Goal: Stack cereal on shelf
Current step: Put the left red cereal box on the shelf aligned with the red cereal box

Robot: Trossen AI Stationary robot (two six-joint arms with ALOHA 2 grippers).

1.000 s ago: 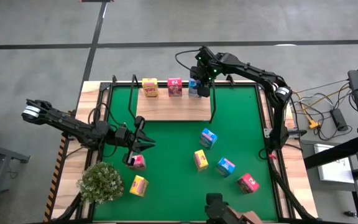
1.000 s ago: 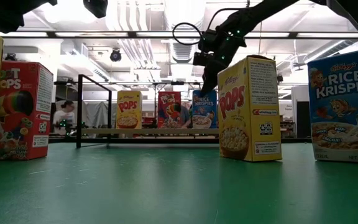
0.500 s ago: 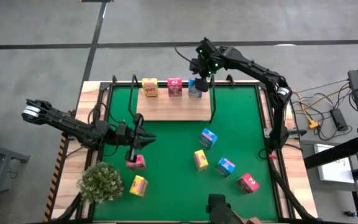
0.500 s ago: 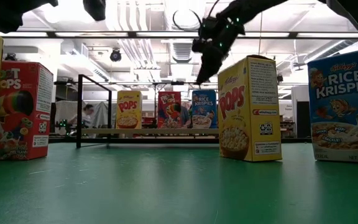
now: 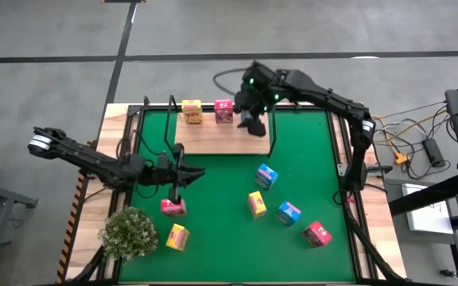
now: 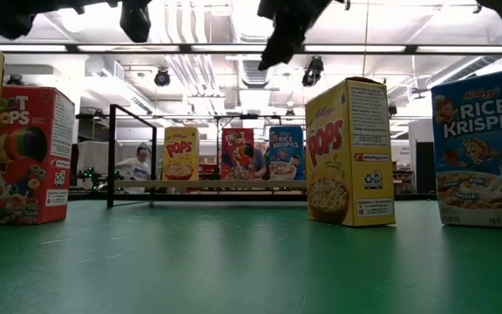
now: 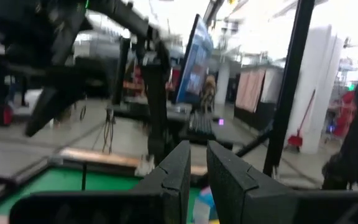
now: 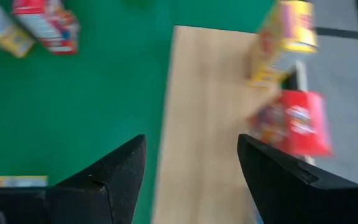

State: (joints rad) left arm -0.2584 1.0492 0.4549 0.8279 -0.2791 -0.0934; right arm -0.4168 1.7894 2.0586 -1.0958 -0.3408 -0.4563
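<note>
Step in hand: 3 of 9 cereal cartons shelved, row 1 full; next pick pending.

Right tool [image 5: 251, 121] hangs over the shelf [image 5: 213, 141] at its right end, fingers wide apart and holding nothing. It sits above the blue carton [image 6: 287, 153], which stands free beside the pink-red carton [image 5: 223, 111] and yellow carton [image 5: 192, 111]. Left tool [image 5: 175, 189] is well above and to the side of a pink-red carton on the mat [image 5: 173, 207], fingers nearly together and nothing between them. Judged next move: open the left tool, straddle that carton, grip, then carry it to the shelf and set it on top of row 1. Count: shelf 1, w/ 1 yellow, 1 pink-red, 1 blue. Green mat [image 5: 308, 159] holds 6: 2 yellow, 2 blue, 2 pink-red. Plant [image 5: 130, 232]: 1.
</note>
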